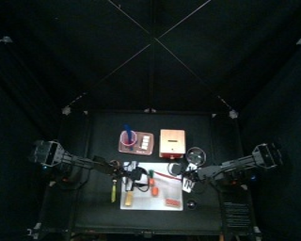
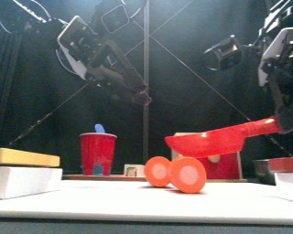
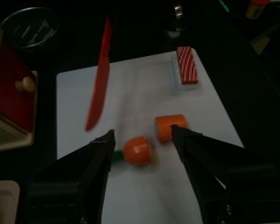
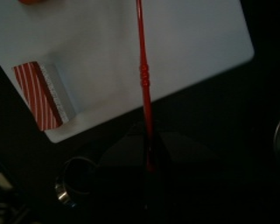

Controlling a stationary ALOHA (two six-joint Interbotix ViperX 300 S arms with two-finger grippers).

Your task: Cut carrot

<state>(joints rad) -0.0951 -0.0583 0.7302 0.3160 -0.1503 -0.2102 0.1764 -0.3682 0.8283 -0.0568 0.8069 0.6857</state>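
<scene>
The left gripper [image 3: 145, 153] hung with its jaws spread wide and empty, and just beyond their tips lay the carrot [image 3: 152, 140] in two orange pieces on the white cutting mat [image 3: 224, 96] — one piece with a green end toward one jaw, the other a short stub beside it. The front view showed those pieces [image 2: 175, 173] as two round cut faces standing side by side, which the wrist picture did not. The right gripper [image 4: 149, 162] had its jaws closed on the handle of the red knife [image 4: 143, 61], whose thin blade ran out from them over the mat; from the left wrist the same knife [image 3: 98, 74] lay well beyond the carrot. A red-and-white striped block [image 3: 187, 66] sat at the mat's near right corner. A red cup [image 2: 98, 152] stood behind — clearest in the front view.
</scene>
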